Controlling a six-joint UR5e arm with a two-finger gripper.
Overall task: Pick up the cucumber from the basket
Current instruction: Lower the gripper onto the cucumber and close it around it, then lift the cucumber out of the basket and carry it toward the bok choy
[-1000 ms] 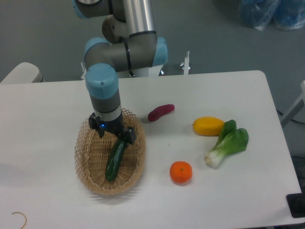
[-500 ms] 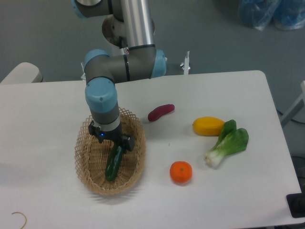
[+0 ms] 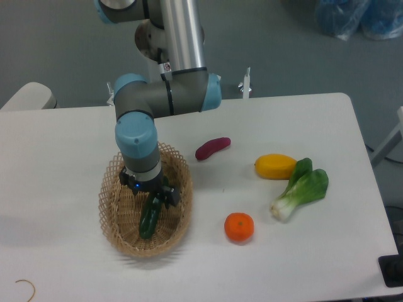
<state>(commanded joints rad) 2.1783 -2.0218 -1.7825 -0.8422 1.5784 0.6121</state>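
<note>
You see the gripper (image 3: 153, 196) down in the basket (image 3: 113, 211) over the cucumber's (image 3: 149, 219) upper end (whether it grips, you cannot tell), the lower end lying free.

You're looking at a robotics lab or test room, not a kitchen: an industrial arm (image 3: 167, 75) with grey links and light blue joint caps is mounted at the far edge of a plain white table (image 3: 75, 145), and grey floor (image 3: 277, 56) stretches beyond that table. On the table you have a staged spread of produce set around a wicker basket (image 3: 113, 217), namely a purple sweet potato (image 3: 212, 148), a yellow fruit (image 3: 275, 166), a bok choy (image 3: 302, 187) and an orange (image 3: 239, 227). Behind the table, in the far right corner, blue plastic bags (image 3: 359, 17) sit on the floor
</note>
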